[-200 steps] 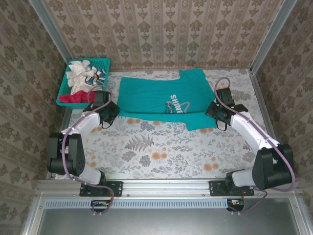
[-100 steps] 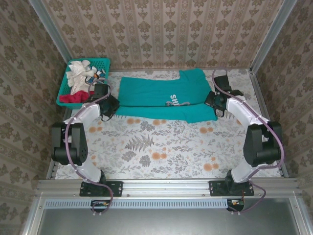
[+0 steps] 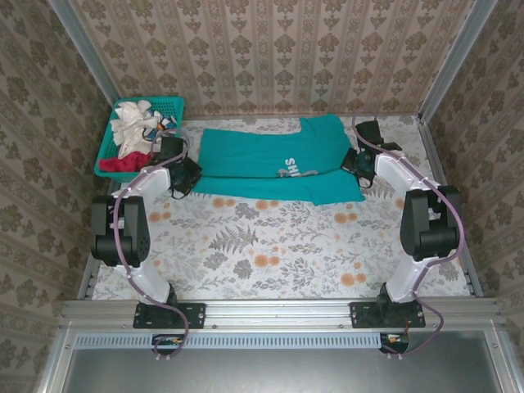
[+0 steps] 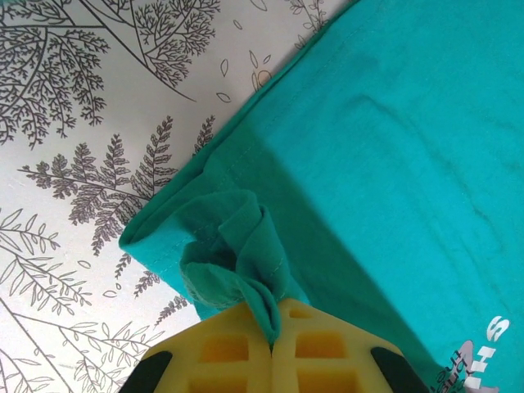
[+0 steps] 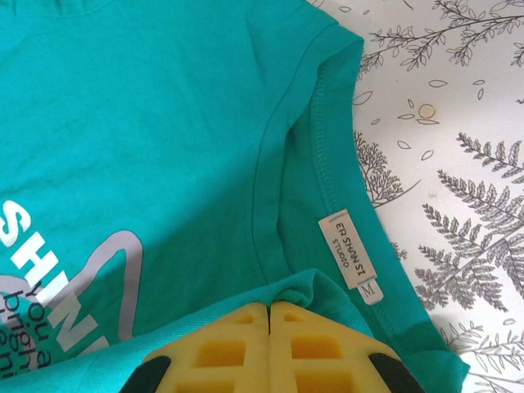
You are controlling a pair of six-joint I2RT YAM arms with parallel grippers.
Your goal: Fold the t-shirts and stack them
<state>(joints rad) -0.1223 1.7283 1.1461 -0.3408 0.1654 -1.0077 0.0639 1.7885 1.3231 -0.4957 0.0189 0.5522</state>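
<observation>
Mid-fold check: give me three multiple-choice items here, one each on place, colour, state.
1. Where is the basket? A far left corner of the table; B near right corner; C centre.
2. What colour is the t-shirt lying on the table? A red; B teal; C white.
3. The left hand is: A open; B shut on the t-shirt; C shut on nothing.
Key: 1 A, the top view shows it there. 2 B, teal cloth in every view. 3 B, cloth is pinched between its yellow pads.

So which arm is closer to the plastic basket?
Left. The left arm sits right beside the basket, jaws pinching the teal t-shirt there; the right arm holds the shirt's opposite end.
</observation>
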